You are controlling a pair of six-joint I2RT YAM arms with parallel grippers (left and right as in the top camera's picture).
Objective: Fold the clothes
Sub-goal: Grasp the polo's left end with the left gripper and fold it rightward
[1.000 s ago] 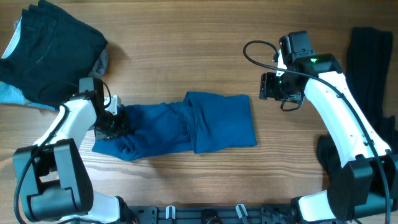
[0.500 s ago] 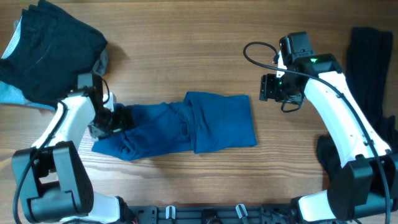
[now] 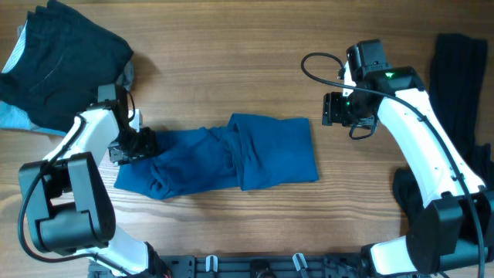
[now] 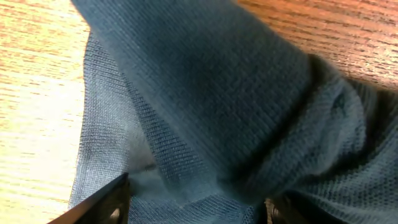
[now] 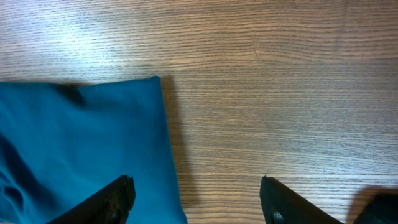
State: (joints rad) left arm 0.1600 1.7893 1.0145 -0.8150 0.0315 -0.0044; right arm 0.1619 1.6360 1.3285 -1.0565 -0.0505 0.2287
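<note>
From above, the blue shirt lies in the middle of the wooden table. Its right half is flat and neat. Its left half is all bunched up. The left gripper is down at that bunched end, touching the cloth. The right gripper hangs over bare wood, just beside the top right corner of the shirt. A pile of dark clothes sits at the far left, and a black garment lies at the far right. Both are well apart from the shirt.

In the left wrist view, blue knit cloth fills almost the whole picture. The two fingers are spread wide, with a thick fold of cloth between them. They are not squeezing it.

In the right wrist view, the fingers are spread too, and they hold nothing. The shirt's straight edge is on the left, with wood under the gripper.

I think the step is fixing the messy left end. Next, the left fingers need to close on that fold and pull it flat, so it can be folded over.
</note>
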